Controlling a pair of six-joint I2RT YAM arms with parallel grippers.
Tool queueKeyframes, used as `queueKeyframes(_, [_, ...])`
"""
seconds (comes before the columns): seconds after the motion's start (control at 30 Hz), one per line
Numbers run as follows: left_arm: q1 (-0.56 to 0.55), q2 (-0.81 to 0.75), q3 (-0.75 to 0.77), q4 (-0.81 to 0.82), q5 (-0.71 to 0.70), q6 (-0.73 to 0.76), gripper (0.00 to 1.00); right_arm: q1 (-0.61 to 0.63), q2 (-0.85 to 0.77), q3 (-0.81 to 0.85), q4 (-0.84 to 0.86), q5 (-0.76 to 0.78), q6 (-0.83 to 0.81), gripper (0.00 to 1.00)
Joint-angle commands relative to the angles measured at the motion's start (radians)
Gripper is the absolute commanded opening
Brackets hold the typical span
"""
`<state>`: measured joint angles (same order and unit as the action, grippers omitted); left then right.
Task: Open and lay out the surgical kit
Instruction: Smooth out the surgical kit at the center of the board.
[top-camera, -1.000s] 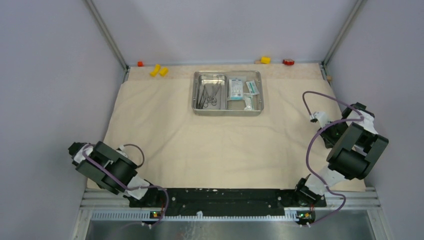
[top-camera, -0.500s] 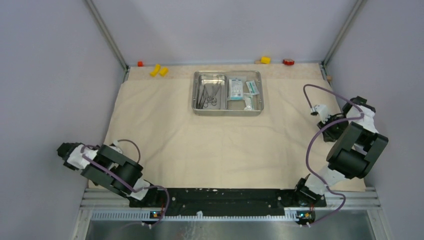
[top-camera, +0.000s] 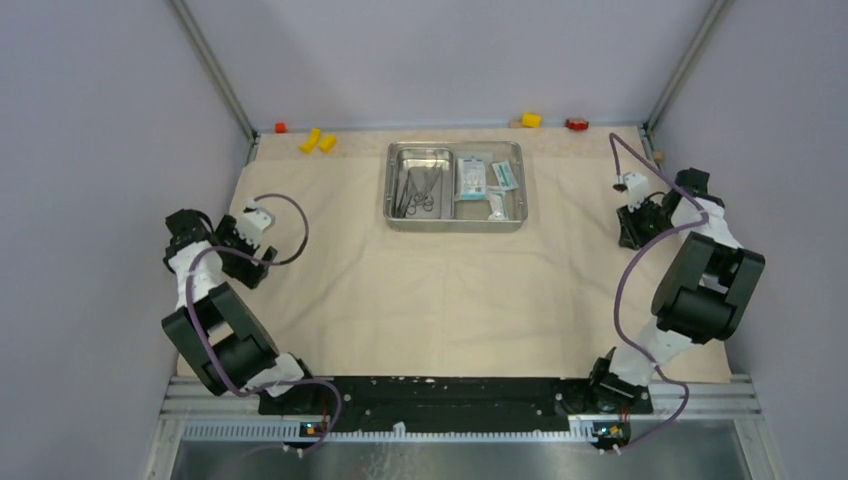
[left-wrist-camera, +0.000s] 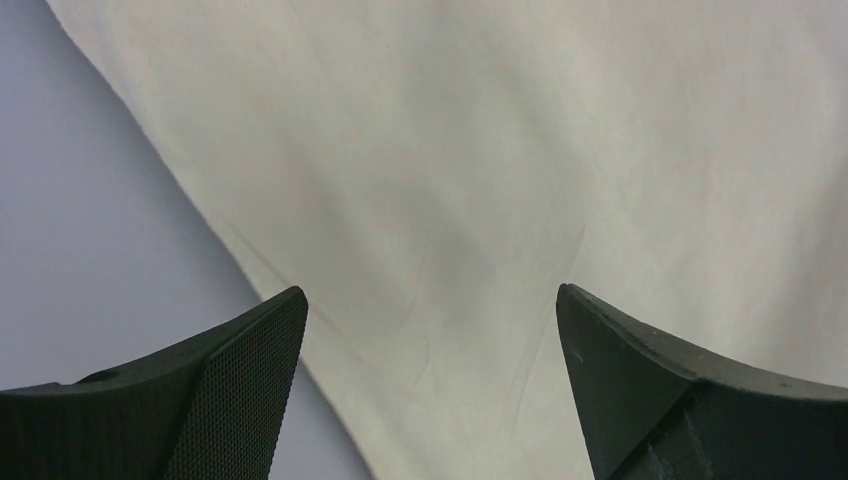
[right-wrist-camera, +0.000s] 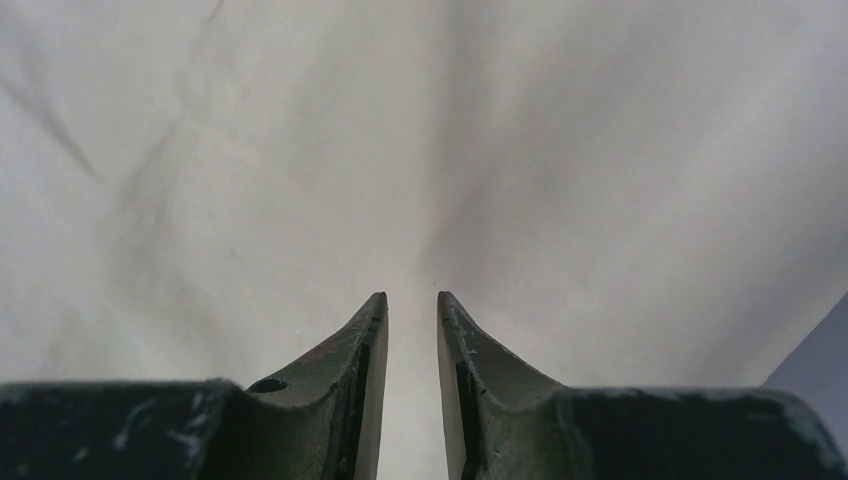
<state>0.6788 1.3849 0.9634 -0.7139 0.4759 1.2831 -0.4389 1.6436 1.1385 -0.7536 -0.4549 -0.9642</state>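
Overhead, a beige cloth wrap (top-camera: 400, 290) lies opened flat over most of the desk (left-wrist-camera: 90, 220). A shiny steel tray (top-camera: 455, 226) sits on the cloth at the far centre. Thin metal instruments (top-camera: 418, 190) lie in the tray's left half, and white-and-teal sealed packets (top-camera: 472, 178) lie in its right half. Small yellow blocks (top-camera: 318, 142) and a red block (top-camera: 576, 124) sit along the far edge, apart from the kit. The left arm (top-camera: 215, 310) reaches over the cloth's left border. Its wrist camera shows the left jaws spread wide, with the cloth's edge running diagonally beneath them and the grey side wall to one side. The right arm (top-camera: 705, 290) reaches over the cloth's right side. The right jaws are pressed almost together with only a thin slit between them, holding nothing visible. By the look of it, the wrap is open and the tray's contents are not yet laid out. One risk is that a tug on either side of the cloth would drag the tray and could shift the instruments or slide the packets together. Another is that the left jaws, straddling the border, could run into the side wall and miss the fabric. The right jaws must also part before they can grip anything.
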Motion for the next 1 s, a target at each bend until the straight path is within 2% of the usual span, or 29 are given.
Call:
queueKeyframes(0.0, [-0.067,0.091,0.005,0.221,0.073,-0.363,0.99,0.005,0.118,0.106,0.243,-0.016,0.250,0.24])
queueKeyframes(0.23, [-0.087,0.287,0.055,0.365,0.010,-0.496,0.96,0.005,0.330,0.228,0.289,0.066,0.303,0.22])
queueKeyframes(0.47, [-0.089,0.389,0.055,0.415,-0.160,-0.457,0.95,0.006,0.394,0.225,0.323,0.131,0.277,0.21])
queueKeyframes(0.73, [-0.088,0.410,-0.030,0.522,-0.303,-0.363,0.96,0.004,0.411,0.222,0.341,0.243,0.208,0.18])
queueKeyframes(0.97, [-0.088,0.354,-0.067,0.452,-0.290,-0.303,0.97,-0.026,0.364,0.217,0.277,0.258,0.129,0.18])
